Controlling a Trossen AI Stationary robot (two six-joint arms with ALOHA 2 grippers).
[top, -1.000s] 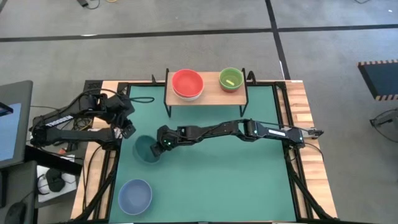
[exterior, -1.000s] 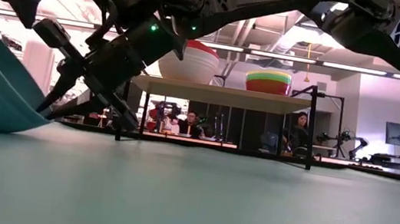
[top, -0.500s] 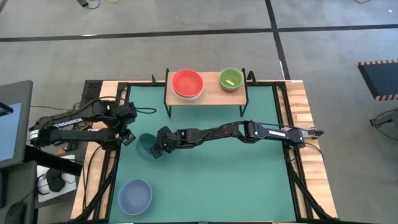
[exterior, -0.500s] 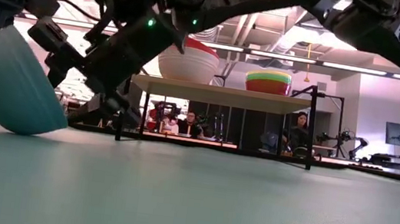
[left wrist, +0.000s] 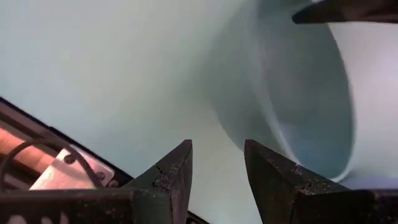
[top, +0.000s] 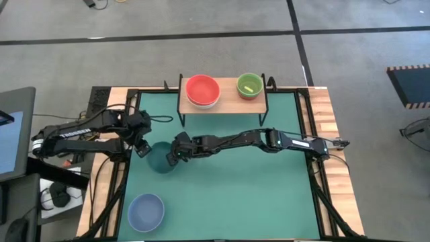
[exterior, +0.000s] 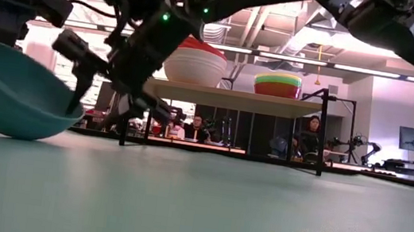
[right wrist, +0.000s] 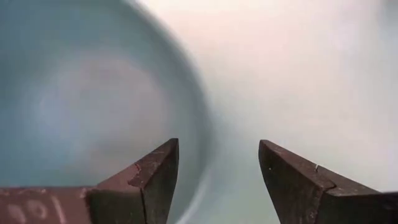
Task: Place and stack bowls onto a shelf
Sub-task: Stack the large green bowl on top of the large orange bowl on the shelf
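A dark teal bowl sits on the green mat on its rounded bottom, opening up and slightly tilted. My left gripper hangs open at the bowl's left rim. My right gripper is open over the bowl's right rim, one finger above the inside and one outside. On the shelf a red bowl is nested in a white one, and a green bowl tops a second stack. A pale blue bowl lies at the near left. My left gripper is open beside the teal bowl's left outer wall; I cannot tell whether a finger touches it. My right gripper stands open astride the bowl's right rim, fingers slanting down from the right; I cannot tell whether they touch it.
The shelf stands at the mat's far edge on thin black legs. Black frame rails and wooden borders run along the mat's sides. Cables lie at the far left. People sit in the room beyond the table.
My right gripper has opened and let go of the teal bowl's rim. The bowl, which stood tipped steeply on its side, has dropped back onto its bottom with the opening up. My left gripper has moved right and toward the near edge, up to the bowl.
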